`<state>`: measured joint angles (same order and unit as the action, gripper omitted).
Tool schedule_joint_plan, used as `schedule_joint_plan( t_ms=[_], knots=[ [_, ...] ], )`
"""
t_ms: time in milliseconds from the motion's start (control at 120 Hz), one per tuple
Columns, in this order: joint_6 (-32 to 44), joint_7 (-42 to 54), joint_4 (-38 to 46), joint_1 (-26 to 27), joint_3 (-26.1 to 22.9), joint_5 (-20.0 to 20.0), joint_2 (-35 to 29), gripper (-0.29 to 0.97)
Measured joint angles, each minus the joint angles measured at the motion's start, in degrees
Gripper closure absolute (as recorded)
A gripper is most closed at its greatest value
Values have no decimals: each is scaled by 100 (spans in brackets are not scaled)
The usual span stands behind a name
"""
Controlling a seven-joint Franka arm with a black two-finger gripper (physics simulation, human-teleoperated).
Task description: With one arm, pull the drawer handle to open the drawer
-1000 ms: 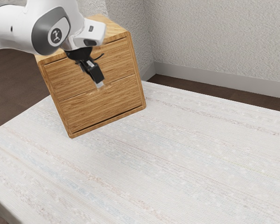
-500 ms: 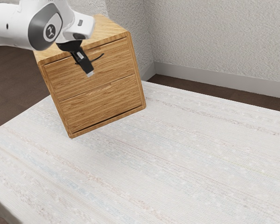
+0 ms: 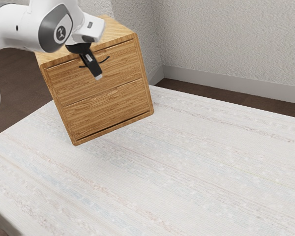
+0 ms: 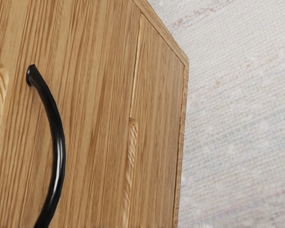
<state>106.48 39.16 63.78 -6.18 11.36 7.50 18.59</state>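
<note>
The thin, black, curved drawer handle (image 3: 105, 60) sits on the upper drawer front (image 3: 120, 61) of a small two-drawer cabinet of honey-coloured grained wood (image 3: 115, 30), which stands in the upper left of the exterior view at the far corner of the table. From here I see that upper front lying flush with the lower drawer front (image 3: 110, 108), so the drawer looks closed. My black gripper (image 3: 97, 75) hangs right in front of the handle's middle, pointing down and slightly toward the exterior view's right, with its pale tip over the upper front just below the handle. It covers the centre of the handle, so only the two ends show on either side. I cannot tell whether the gripper is spread or pressed together, nor whether it touches the handle. In the wrist view the handle (image 4: 57, 142) arches off the upper front (image 4: 95, 95), and beyond the seam lies the lower front (image 4: 156, 123), then the table. The white arm (image 3: 34, 24) comes in from the exterior view's upper left. The cabinet rests on a broad, pale, woven-textured tabletop (image 3: 196, 162) that takes up most of the frame. Behind it stand a grey stippled wall (image 3: 226, 34) with a light baseboard (image 3: 236, 83) and a dark brown floor (image 3: 10, 83).
</note>
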Motion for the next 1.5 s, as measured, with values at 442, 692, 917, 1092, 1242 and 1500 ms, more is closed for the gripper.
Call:
schedule_joint_plan(
  t_ms=[442, 692, 917, 1092, 1242, 1500],
  knots=[
    [-138, 165, -330, -375, -282, 8, 238, 0],
    [-157, 235, -329, -383, -284, 4, 328, 0],
    [-161, 275, -313, -376, -284, -8, 333, 0],
    [-161, 292, -267, -323, -281, -12, 320, 0],
    [-159, 301, -264, -328, -275, -13, 309, 0],
    [-128, 323, -415, -380, -302, -1, 387, 0]
  ],
)
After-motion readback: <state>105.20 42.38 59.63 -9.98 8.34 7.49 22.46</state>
